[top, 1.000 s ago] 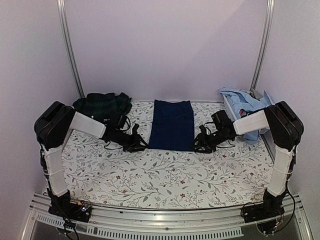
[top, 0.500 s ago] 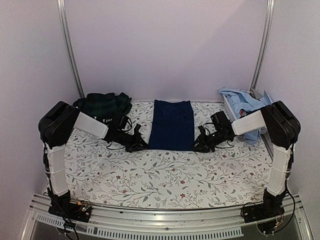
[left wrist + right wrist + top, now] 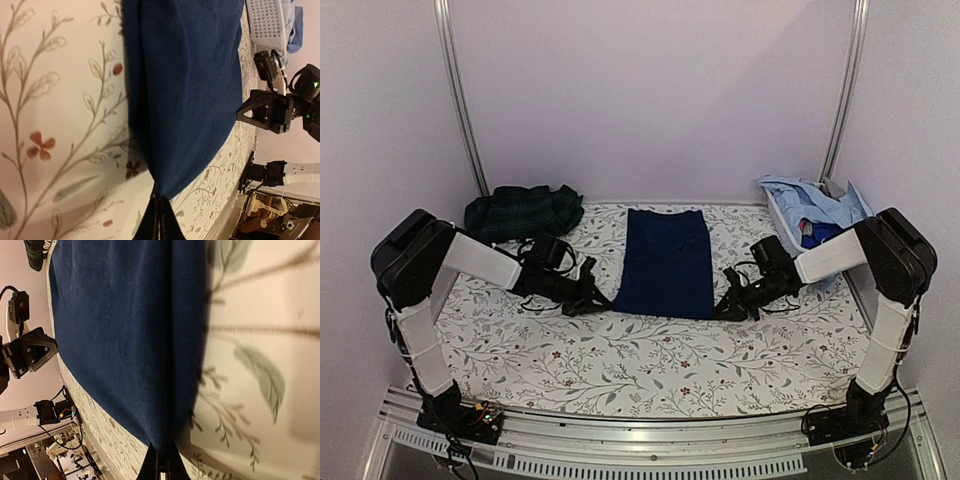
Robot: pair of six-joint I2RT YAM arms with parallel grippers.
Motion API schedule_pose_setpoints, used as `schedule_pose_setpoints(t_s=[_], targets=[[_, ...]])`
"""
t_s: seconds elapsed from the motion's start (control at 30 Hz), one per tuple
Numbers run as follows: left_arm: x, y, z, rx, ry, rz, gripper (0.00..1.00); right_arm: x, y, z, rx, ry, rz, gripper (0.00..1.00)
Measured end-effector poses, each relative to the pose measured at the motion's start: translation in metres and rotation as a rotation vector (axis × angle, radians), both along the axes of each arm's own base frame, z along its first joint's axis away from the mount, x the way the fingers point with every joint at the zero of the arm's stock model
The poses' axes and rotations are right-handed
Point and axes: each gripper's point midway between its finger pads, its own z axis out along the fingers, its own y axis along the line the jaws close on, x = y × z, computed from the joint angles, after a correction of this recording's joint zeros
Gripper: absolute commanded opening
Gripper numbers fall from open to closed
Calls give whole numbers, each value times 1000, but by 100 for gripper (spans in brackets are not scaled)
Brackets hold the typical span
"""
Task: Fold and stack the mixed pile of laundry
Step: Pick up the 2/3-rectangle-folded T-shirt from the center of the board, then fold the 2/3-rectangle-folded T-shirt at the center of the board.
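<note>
The left end effector [image 3: 159, 224] is clenching the near left corner of the smooth, rectangular, folded navy blue cloth garment [image 3: 665, 262], and the right end effector [image 3: 161, 466] is pinching its near right corner. The garment is lying flat mid-table on the white sheet printed with leafy vines [image 3: 650, 350]. A crumpled dark green plaid piece [image 3: 523, 210] is sitting far left. Rumpled light blue shirts [image 3: 810, 200] are heaping far right.

You've got the navy T-shirt [image 3: 665, 262] folded to a long rectangle, flat, centre of desk [image 3: 640, 365]. Green plaid piece [image 3: 523, 212] bunched back-left; light blue shirts [image 3: 800, 195] heaped back-right.
</note>
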Motion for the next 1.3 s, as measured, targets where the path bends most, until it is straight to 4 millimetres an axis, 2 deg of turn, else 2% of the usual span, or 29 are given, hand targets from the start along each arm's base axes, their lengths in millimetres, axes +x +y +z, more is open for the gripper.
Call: schedule_pose_setpoints(t_s=[0.13, 0.23, 0.33, 0.43, 0.5, 0.63, 0.73, 0.8, 1.13, 1.3], targets=[[-39, -1, 18, -17, 8, -33, 0, -38, -9, 11, 8, 46, 18, 0], [-69, -2, 33, -25, 15, -64, 0, -67, -9, 30, 24, 68, 49, 0], [-93, -5, 53, -29, 15, -94, 0, -86, -5, 52, 43, 73, 79, 0], [-102, -6, 72, -38, 6, -104, 0, -94, -6, 68, 54, 81, 80, 0], [-100, -7, 83, -36, 5, -99, 0, -95, -7, 78, 52, 98, 67, 0], [-76, -10, 105, -36, -20, -61, 0, -74, -6, 103, 63, 81, 32, 0], [-44, -12, 122, -47, -55, -16, 0, -44, -8, 122, 76, 44, -8, 0], [-22, -10, 126, -45, -70, 18, 0, -21, -9, 130, 78, 25, -26, 0], [94, -10, 117, -28, -109, 117, 0, 96, -14, 132, 64, -46, -67, 0], [142, -12, 106, -32, -125, 147, 0, 142, -15, 125, 79, -75, -78, 0]])
